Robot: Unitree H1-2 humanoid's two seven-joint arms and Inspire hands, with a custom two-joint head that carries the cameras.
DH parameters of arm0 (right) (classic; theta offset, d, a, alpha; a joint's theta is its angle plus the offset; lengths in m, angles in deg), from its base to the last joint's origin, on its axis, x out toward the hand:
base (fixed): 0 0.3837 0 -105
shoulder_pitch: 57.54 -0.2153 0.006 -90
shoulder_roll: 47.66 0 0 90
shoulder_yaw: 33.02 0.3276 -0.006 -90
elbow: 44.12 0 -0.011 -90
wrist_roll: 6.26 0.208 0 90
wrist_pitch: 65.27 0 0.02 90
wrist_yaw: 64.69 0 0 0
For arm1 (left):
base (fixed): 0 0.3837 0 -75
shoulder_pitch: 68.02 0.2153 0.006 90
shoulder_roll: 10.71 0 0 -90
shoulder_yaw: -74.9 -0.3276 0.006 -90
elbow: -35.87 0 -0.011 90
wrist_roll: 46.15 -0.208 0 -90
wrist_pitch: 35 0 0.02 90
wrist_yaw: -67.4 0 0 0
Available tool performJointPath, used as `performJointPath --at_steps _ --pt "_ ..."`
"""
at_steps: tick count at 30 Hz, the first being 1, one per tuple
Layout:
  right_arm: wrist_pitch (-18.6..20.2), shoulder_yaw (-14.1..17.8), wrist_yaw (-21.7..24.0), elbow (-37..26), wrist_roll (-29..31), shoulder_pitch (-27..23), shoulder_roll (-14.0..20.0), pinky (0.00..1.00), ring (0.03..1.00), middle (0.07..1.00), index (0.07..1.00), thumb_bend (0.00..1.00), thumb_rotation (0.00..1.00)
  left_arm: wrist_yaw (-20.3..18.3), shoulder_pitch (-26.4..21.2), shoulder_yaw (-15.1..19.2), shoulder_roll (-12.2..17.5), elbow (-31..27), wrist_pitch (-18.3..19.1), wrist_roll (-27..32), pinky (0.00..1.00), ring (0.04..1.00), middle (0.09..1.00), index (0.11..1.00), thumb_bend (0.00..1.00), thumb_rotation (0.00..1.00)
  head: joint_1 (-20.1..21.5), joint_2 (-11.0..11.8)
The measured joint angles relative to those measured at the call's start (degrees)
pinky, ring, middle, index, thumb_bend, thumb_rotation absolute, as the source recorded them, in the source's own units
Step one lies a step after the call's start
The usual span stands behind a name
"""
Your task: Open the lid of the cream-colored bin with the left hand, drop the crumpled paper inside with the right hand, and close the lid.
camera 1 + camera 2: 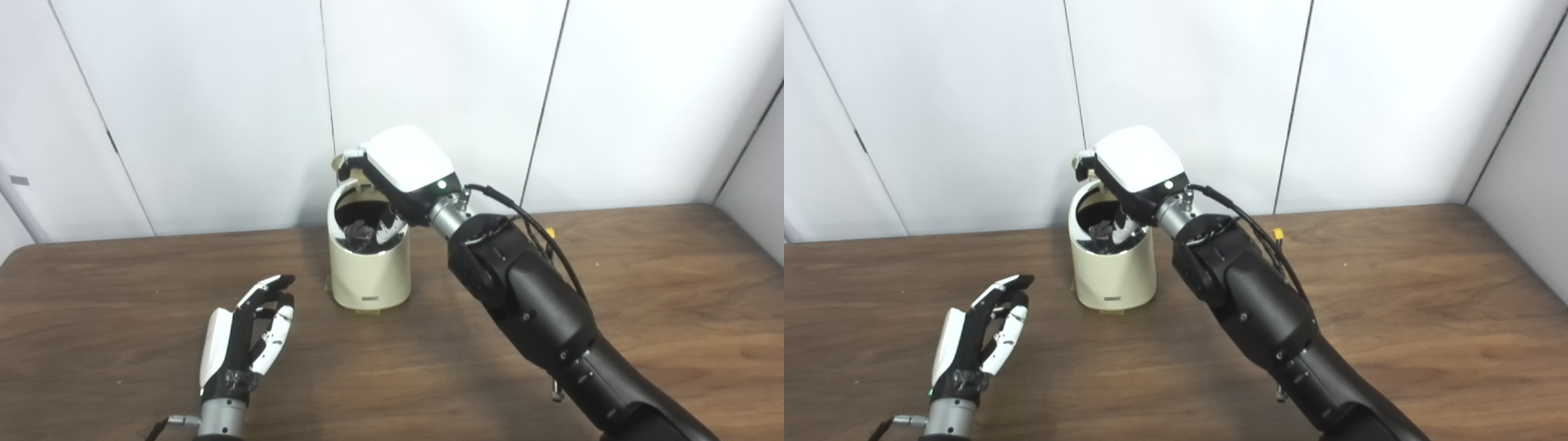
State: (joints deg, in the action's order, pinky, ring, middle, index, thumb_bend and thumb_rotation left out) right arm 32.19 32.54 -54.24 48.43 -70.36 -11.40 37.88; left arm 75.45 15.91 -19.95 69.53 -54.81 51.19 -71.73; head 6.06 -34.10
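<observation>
**Fingers over the open bin, paper down in the mouth**

Fingers [272, 315] of my left hand [245, 343] are spread and hold nothing. It hovers palm-inward over the near left part of the brown wood-grain table [643, 275], well short of the bin and a little to its left.

Farther back stands the small cream-colored cylindrical bin [369, 269], upright, its long axis vertical and its mouth facing up. The cream lid [344, 162] is tipped up at the back rim, so the mouth is open. Inside it I see a dark grey crumpled paper [361, 234]. My right hand [404, 168] reaches over the rim from the right, white back upward and fingertips dipping into the opening beside the paper. Whether those fingers still pinch the paper or have let go, I cannot tell.

I judge the drop is about done and closing comes next. The lid lies up and behind the right hand, so that hand must lift clear to the right first. My left hand has open table straight ahead to the bin. The white wall panels [214, 110] stand close behind the bin, leaving little room back there.
</observation>
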Motion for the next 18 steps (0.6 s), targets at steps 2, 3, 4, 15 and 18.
performJointPath --at_steps 2,3,4,15,18 --pt "-0.14 0.01 -1.19 0.11 -0.01 0.21 -0.01 0.49 0.613 0.711 0.645 1.0 0.05 0.0 0.0 -0.04 0.0 0.0 0.0 -0.02 0.68 0.77 0.794 0.792 0.37 0.8 0.0 0.09" --pt "-0.26 0.02 -1.56 0.14 -0.01 0.3 -0.01 0.49 0.61 0.705 0.64 0.99 0.05 0.0 0.0 -0.06 0.0 0.0 0.0 -0.03 0.67 0.77 0.794 0.792 0.37 0.8 0.0 0.09" --pt "-0.37 0.03 -2.07 0.21 -0.01 0.36 -0.01 0.49 0.609 0.702 0.635 0.99 0.05 0.0 0.0 -0.06 0.0 0.0 0.0 -0.03 0.67 0.769 0.794 0.791 0.37 0.8 0.0 0.09" --pt "-4.83 1.34 -10.89 2.18 2.78 1.04 0.05 0.32 0.437 0.565 0.46 0.51 0.0 -0.01 0.0 -0.16 0.08 0.0 0.01 0.0 0.68 0.772 0.798 0.796 0.36 0.8 0.0 0.26" --pt "-5.08 2.35 -12.43 1.79 3.7 1.77 -0.01 0.3 0.426 0.559 0.471 0.51 0.0 -0.01 -0.02 -0.16 0.08 0.0 0.01 0.04 0.68 0.771 0.797 0.796 0.36 0.79 -0.26 0.44"
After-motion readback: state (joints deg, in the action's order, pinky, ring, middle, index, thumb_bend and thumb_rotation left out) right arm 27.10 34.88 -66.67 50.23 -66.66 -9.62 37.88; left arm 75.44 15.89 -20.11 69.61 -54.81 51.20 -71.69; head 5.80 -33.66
